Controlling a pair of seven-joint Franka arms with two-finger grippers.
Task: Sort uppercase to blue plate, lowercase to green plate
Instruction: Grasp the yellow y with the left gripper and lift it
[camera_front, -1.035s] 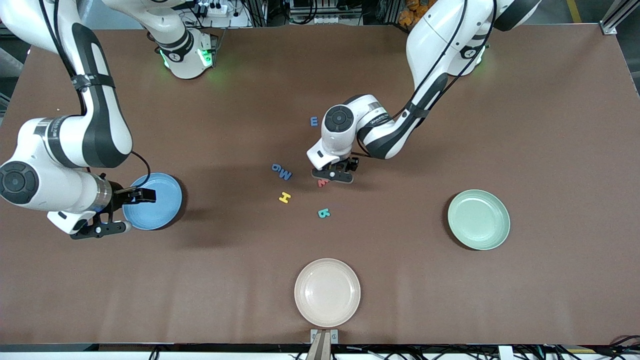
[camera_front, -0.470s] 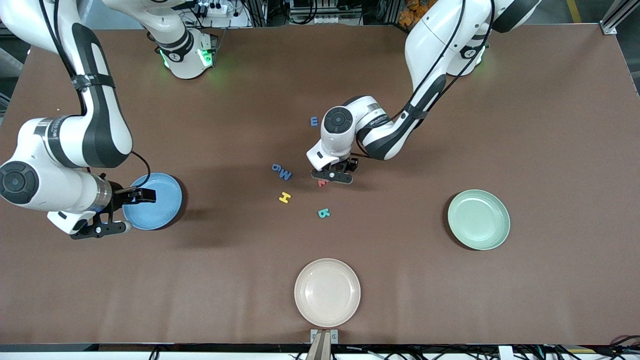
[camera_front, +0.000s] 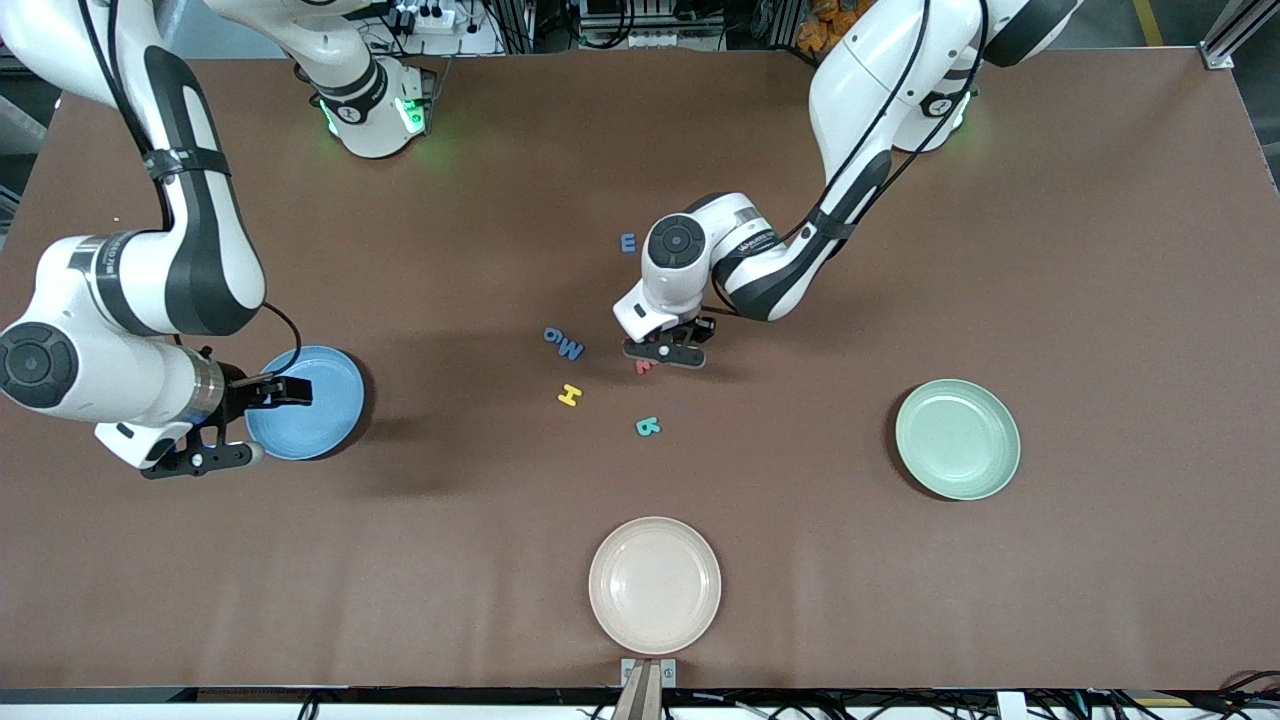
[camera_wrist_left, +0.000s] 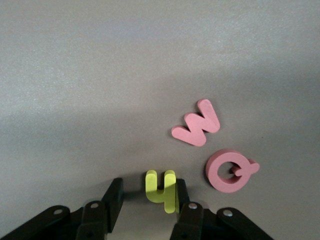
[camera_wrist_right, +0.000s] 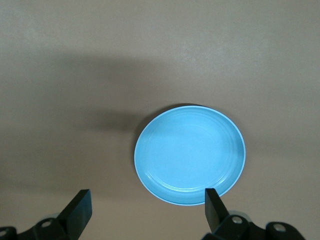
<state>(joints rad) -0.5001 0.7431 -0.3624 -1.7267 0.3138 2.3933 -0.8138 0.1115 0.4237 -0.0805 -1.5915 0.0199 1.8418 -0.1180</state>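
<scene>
The round, shallow cream plate (camera_front: 654, 585) lies nearest the front camera, at the edge of the brown surface (camera_front: 1050, 560). The round, pale mint-green plate (camera_front: 957, 439) lies toward the left arm's end.

The left tool (camera_wrist_left: 145, 197) is down at the surface mid-table. Its fingers (camera_wrist_left: 181, 192) bracket the small flat yellow foam lowercase h (camera_wrist_left: 162, 189): one finger touches the letter, the other stands just apart, so the tool is partly closed around the h and not visibly clamped. Just beside the tool lie the flat pink foam capital Q (camera_wrist_left: 229, 170) and the flat pink foam lowercase w (camera_wrist_left: 196, 129); in the front view only a pink sliver shows under the tool, probably one of these. Near the tool, toward the front camera, lie the teal foam capital R (camera_front: 648, 427) and the yellow foam capital H (camera_front: 569, 395). The blue foam capital M (camera_front: 570, 349) touches the blue foam lowercase g (camera_front: 552, 336). The blue foam lowercase m (camera_front: 628, 242) lies beside the left wrist.

The right tool (camera_wrist_right: 145, 210) waits, fingers wide apart and empty, over the rim of the round, sky-blue plate (camera_wrist_right: 190, 154).
</scene>
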